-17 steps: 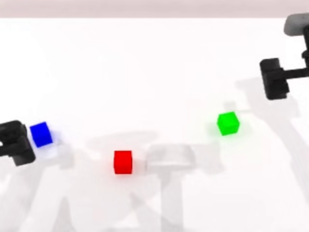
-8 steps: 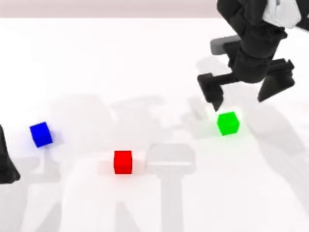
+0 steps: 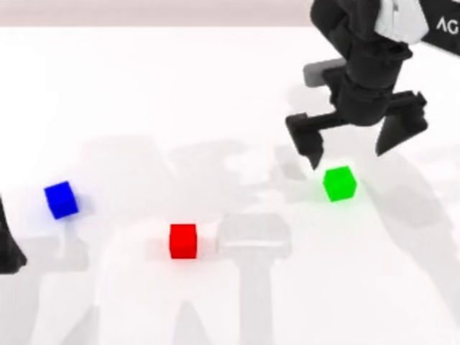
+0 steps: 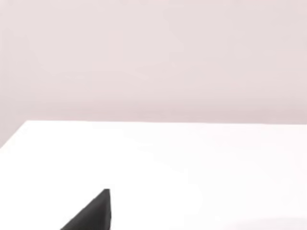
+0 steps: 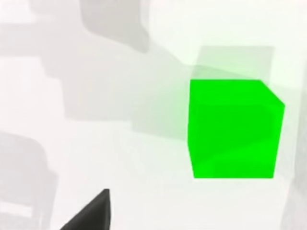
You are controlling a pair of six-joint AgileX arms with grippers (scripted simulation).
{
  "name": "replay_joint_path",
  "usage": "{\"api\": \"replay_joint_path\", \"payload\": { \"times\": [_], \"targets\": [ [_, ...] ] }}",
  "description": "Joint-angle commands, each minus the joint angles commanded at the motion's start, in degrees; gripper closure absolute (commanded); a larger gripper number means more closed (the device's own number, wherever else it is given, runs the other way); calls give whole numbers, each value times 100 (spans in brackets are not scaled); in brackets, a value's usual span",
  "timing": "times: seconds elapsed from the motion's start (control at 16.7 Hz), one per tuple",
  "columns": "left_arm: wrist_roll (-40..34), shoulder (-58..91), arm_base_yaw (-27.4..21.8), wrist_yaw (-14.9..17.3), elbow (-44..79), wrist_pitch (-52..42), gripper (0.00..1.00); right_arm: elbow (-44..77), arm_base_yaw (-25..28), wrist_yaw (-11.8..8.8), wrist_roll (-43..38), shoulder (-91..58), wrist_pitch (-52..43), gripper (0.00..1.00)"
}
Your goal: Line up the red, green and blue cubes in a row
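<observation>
Green cube (image 3: 339, 183) is sitting on the white tabletop (image 3: 180, 108), right of centre, untouched. Right gripper (image 3: 350, 146) is being held directly above and just behind it, fingers spread wide apart, nothing between them. The spread looks far wider than the cube, so this is judged to be a pre-grasp hover: the fingers are being lined up to drop either side of it.

Red cube (image 3: 182, 241) is lying nearer the front edge, roughly mid-table. Blue cube (image 3: 61, 200) is resting well to the left. All three are well apart and not in one line: green and blue are sitting farther back than red. The row is judged as not yet formed, and the green cube is probably being targeted to bring it in beside red.

Left arm (image 3: 8, 244) is being kept parked at the left edge, mostly out of frame. Its finger state cannot be told.

View differences: only the top view is giving all three cubes and the gripper spread. The right wrist view is showing the green cube (image 5: 233, 129) close up, clear of contact, with one dark finger (image 5: 91, 213) tip at the frame edge. The left wrist view is showing only bare tabletop, a pale backdrop and a dark finger tip, no cubes.
</observation>
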State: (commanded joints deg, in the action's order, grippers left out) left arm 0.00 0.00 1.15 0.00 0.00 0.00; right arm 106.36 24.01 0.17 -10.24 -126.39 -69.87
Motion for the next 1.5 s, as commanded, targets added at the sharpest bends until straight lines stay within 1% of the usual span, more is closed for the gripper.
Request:
{"api": "replay_joint_path", "payload": {
  "times": [0.18, 0.54, 0.84, 1.5],
  "targets": [
    [0, 0, 0, 0, 0, 0, 0, -191, 15, 1, 10, -66, 231, 0],
    [0, 0, 0, 0, 0, 0, 0, -1000, 36, 5, -15, -434, 1451, 0],
    [0, 0, 0, 0, 0, 0, 0, -1077, 39, 5, -18, -477, 1546, 0],
    [0, 0, 0, 0, 0, 0, 0, -1077, 39, 5, -18, -477, 1546, 83]
  ]
}}
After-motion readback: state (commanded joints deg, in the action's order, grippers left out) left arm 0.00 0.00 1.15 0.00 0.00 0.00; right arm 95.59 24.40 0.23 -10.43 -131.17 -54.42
